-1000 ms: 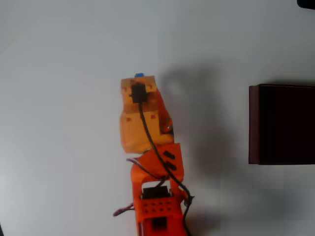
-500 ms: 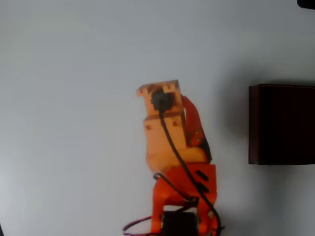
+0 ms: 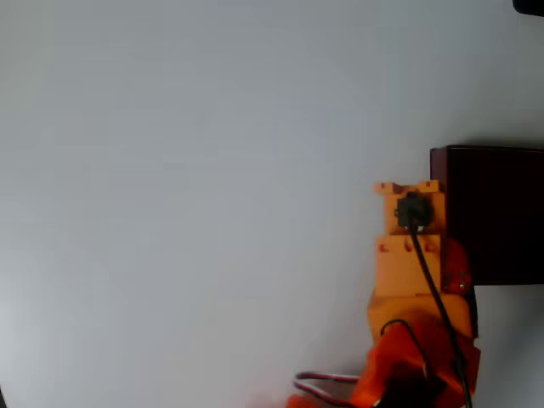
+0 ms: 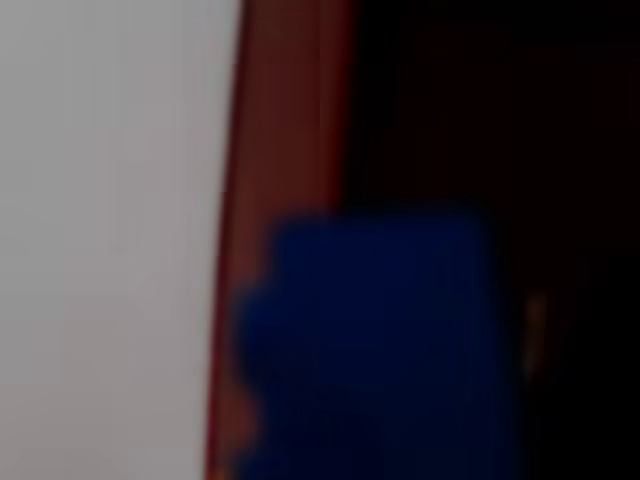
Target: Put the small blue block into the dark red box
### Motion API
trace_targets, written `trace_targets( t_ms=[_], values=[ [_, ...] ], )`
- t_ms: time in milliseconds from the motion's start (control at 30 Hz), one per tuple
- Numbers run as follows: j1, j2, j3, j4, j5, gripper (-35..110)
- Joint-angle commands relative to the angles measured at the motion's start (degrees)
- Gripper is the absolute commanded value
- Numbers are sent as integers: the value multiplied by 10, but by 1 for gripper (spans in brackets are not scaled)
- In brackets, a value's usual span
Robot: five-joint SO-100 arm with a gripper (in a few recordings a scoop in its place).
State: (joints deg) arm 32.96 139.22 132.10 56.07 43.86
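Block: the small blue block (image 4: 375, 345) fills the blurred wrist view, over the box's left wall.
Box: dark red box (image 3: 493, 212) at the table's (image 3: 187, 212) right edge.
Gripper: orange gripper (image 3: 410, 194) at that wall; jaws hidden, grip unclear.

Overhead view: plain white table (image 3: 187, 170) surface, matte, no markings or seams. Light soft and even; surface reads brighter at lower left, shading to cooler grey toward top. Small dark object (image 3: 529, 6) at the top right corner, cut off by the frame edge, too little shown to tell what. Wrist view: blurred pale grey-white surface down left side (image 4: 100, 240), no detail resolvable
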Motion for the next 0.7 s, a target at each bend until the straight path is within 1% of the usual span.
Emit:
trace_targets(
  t_ms=[0, 367, 667],
  values=[
    [54, -13, -30, -11, -15, 0],
    [144, -185, -153, -15, -66, 0],
    [175, -345, -256, -39, -75, 0]
  ],
)
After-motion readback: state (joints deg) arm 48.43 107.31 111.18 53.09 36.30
